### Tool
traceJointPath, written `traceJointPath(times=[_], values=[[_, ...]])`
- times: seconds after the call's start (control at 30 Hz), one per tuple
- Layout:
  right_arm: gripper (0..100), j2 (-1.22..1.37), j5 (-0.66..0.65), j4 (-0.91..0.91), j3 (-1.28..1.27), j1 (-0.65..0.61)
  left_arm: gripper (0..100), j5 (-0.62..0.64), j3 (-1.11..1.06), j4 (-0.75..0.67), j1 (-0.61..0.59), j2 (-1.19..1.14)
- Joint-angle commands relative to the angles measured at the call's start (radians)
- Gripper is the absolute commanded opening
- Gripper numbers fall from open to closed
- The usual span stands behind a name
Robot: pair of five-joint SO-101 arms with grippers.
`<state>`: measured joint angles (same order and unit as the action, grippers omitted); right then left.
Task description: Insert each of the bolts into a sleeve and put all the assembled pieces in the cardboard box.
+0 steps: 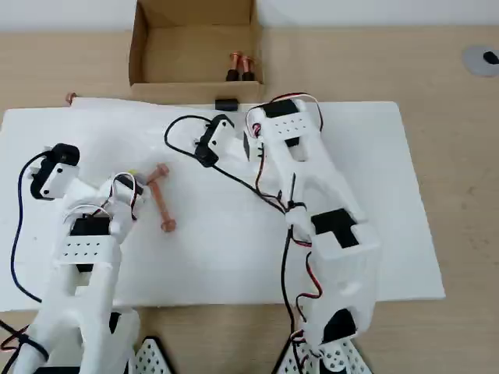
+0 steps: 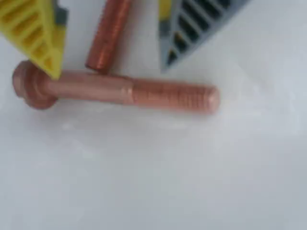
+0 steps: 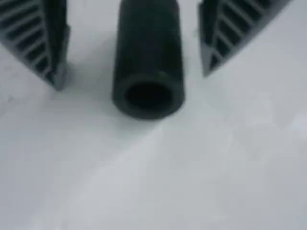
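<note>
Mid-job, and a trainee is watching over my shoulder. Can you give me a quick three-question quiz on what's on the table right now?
1. True or false: the right gripper is shut on the sleeve.
2. How many assembled pieces lie in the box? A one, B two, C four.
3. Fill in: at the left gripper, the two bolts lie ___ (touching or apart).
Key: 1 false, it is open, astride the sleeve; 2 B; 3 touching.
</note>
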<state>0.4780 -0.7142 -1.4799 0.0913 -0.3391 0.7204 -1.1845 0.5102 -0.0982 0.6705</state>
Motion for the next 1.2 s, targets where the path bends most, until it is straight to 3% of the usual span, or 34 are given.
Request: traceJointPath(times=[0.0,0.23,0.43,0.53,0.83,0.93,1.07,1.17], values=[[20.8,0.025,-0.026,0.002,-0.001,0.044,15,-0.009,-0.002,-0.018,-0.008,0.022],[20.3,0.054,-0.061,-0.005,-0.001,0.047,15,-0.009,-0.002,-0.018,-0.008,0.022],[8.7,0.05,-0.061,-0.028,0.005,0.048,15,-0.009,-0.002,-0.018,-0.008,0.022],[8.0,0.05,-0.063,-0.066,0.044,0.058,15,-0.009,-0.002,-0.018,-0.008,0.022],[8.0,0.048,-0.055,-0.308,0.452,0.177,15,-0.009,0.002,-0.029,-0.008,0.018],[8.0,0.038,-0.023,-0.31,0.545,0.216,15,-0.009,-0.032,-0.1,-0.006,0.016],[8.0,-0.088,0.02,-0.31,0.495,0.24,15,-0.032,-0.094,-0.216,-0.009,0.022],[8.0,-0.246,0.018,-0.31,0.374,0.242,15,-0.129,-0.058,-0.193,-0.014,0.025]])
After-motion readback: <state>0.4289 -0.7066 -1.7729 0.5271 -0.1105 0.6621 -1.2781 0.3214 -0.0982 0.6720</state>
